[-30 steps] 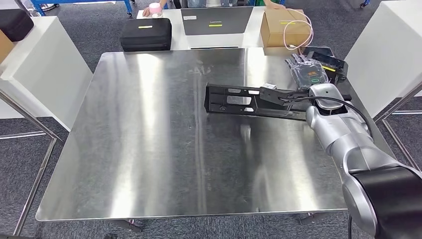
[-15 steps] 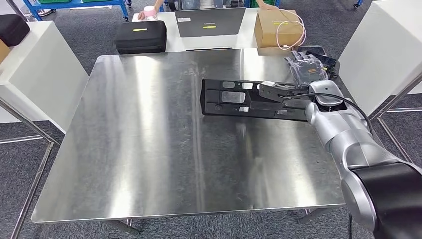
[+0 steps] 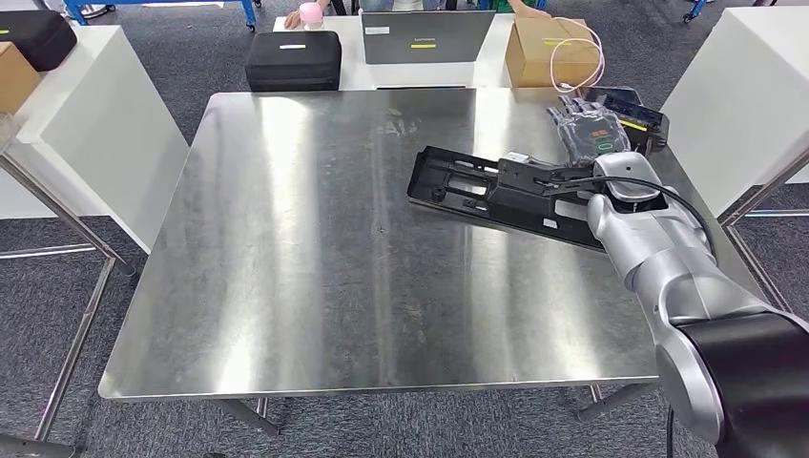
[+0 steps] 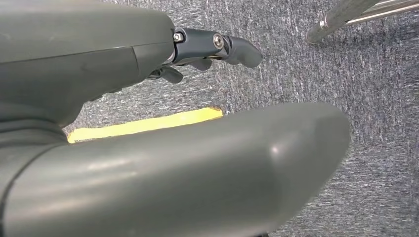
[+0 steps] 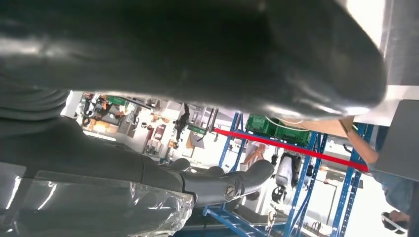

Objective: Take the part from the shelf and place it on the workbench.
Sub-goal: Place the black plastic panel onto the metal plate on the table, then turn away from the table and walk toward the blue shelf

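Since the earlier frame, the right hand [image 3: 539, 183] has swung the black part [image 3: 477, 188] slantwise over the bench [image 3: 286, 258]. It grips the part near its right end. Long, stiff, slotted and probably light, the part would balance better held nearer its middle. The left hand [image 4: 212, 47] hangs beside the floor, fingers loose, holding nothing.

The silver right arm's hand [image 3: 530, 181] covers the right end of the long black slotted plastic part [image 3: 458, 183]; its grip there stays hidden
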